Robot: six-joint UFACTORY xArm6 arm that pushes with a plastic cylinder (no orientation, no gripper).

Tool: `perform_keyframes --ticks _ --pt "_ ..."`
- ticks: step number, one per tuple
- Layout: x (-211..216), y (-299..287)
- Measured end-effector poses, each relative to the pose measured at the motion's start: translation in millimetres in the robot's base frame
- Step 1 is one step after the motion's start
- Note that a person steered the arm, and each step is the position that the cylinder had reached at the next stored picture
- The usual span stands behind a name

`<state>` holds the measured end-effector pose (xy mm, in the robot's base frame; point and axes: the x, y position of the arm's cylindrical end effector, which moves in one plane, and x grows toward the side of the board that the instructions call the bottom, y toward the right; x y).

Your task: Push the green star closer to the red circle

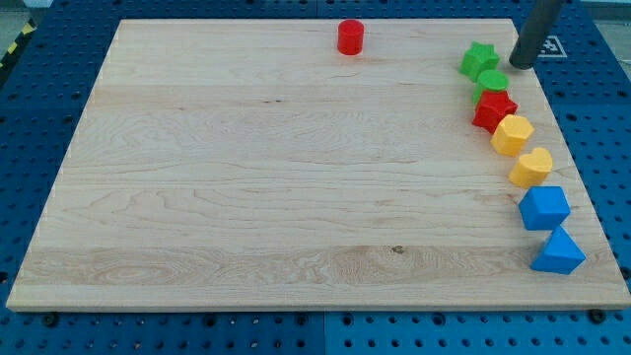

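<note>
The green star [478,60] lies near the board's top right corner. The red circle [350,36] stands at the view's top, middle of the board's far edge, well to the left of the star. My tip [520,64] comes down from the view's top right and rests just to the right of the green star, a small gap apart from it.
A row of blocks runs down the board's right edge below the star: a green circle [492,81], a red star [494,110], a yellow hexagon [513,134], a yellow heart [532,168], a blue cube [544,208] and a blue triangle [559,251]. The wooden board [246,177] lies on a blue pegboard.
</note>
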<state>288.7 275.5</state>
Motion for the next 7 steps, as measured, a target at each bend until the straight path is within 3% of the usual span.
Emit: perform_keyframes --ticks 3,7 --pt "3.6 -27.5" --pt "4.4 -128.0"
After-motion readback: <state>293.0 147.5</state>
